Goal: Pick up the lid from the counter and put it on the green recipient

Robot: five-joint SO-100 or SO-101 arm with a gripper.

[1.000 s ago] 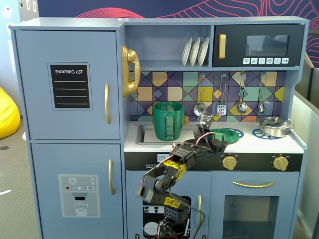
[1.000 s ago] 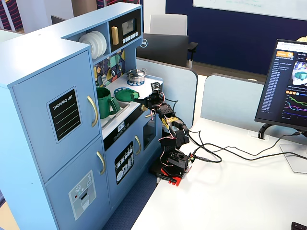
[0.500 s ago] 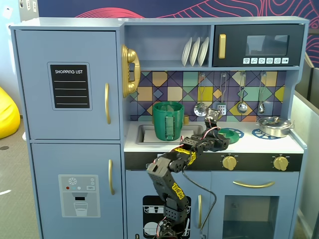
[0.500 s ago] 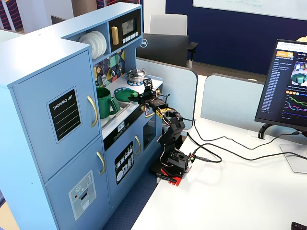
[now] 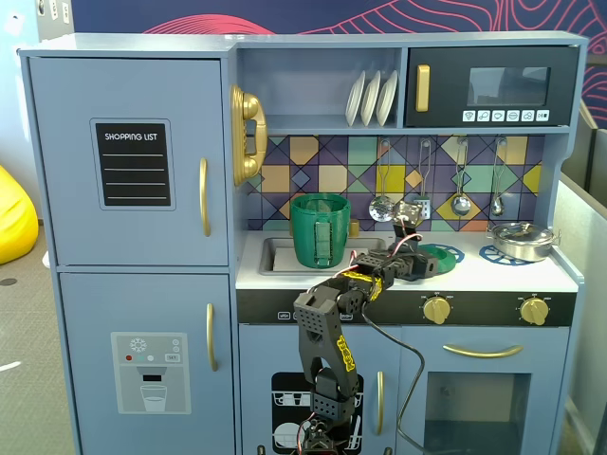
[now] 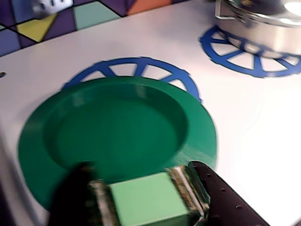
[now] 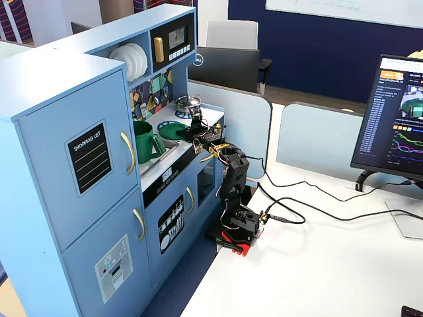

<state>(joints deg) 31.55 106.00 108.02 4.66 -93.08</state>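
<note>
Green lid [image 6: 117, 136] lying flat on the white worktop [image 6: 254, 136], right on top of a blue burner ring [image 6: 136, 70]. Looks like a round dish with a wide rim in the wrist view. Seen small in a fixed view [image 5: 438, 257], just right of the arm's tip, and again in another fixed view [image 7: 173, 130].

Fingers [image 6: 146, 200] low at the near edge of the lid, closed on a light green square block [image 6: 143, 200]. Block looks like the lid's little handle, squeezed from both sides. One dark finger on the left, one on the right, shiny metal bits against the block.

Green recipient [image 5: 321, 230] standing up tall in the sink [image 5: 275, 256], to the left of the lid in that fixed view, well apart from it. Top open. Strap handle facing front. Also seen in another fixed view [image 7: 144, 142].

Shiny silver pot [image 5: 520, 239] on a second blue ring [image 6: 244, 52], far right on the worktop. Black arm [image 5: 327, 336] reaching up from below, in front of the toy kitchen.
</note>
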